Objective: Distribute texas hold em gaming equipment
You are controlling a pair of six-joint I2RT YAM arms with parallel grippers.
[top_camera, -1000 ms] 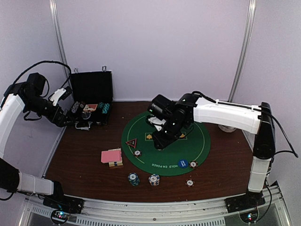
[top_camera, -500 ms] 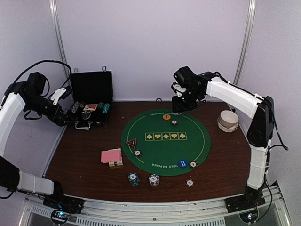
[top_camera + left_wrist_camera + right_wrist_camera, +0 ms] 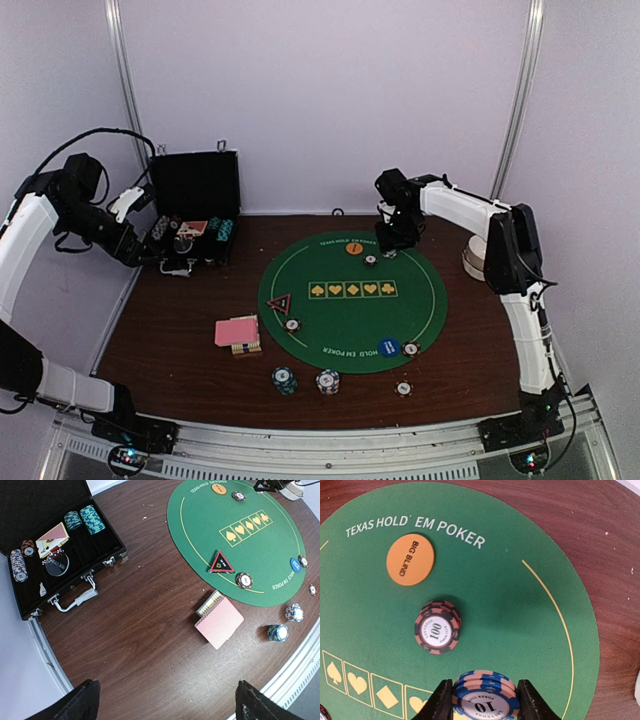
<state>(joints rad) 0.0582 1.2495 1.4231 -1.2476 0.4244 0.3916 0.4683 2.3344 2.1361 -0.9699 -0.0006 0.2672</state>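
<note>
My right gripper (image 3: 485, 701) is shut on a short stack of blue-and-pink "10" chips (image 3: 486, 690), low over the green poker mat (image 3: 530, 605). It hangs just right of a red-black "100" chip (image 3: 438, 627) and the orange BIG BLIND disc (image 3: 410, 559). From above it is at the mat's far edge (image 3: 392, 238). My left gripper (image 3: 167, 710) is open and empty, high over the table's left side near the case (image 3: 138, 255). The pink-backed card deck (image 3: 237, 331) lies left of the mat. The black-red triangle marker (image 3: 279, 302) and the blue disc (image 3: 389, 347) lie on the mat.
The open black case (image 3: 195, 215) with chips and cards in it stands at the back left. Chip stacks (image 3: 284, 379) (image 3: 328, 381) and a single chip (image 3: 403, 388) sit near the front edge. A white bowl (image 3: 472, 262) shows behind the right arm.
My right arm swung from the mat's centre up to the back, then came down at the mat's far edge. The left arm has barely moved.
</note>
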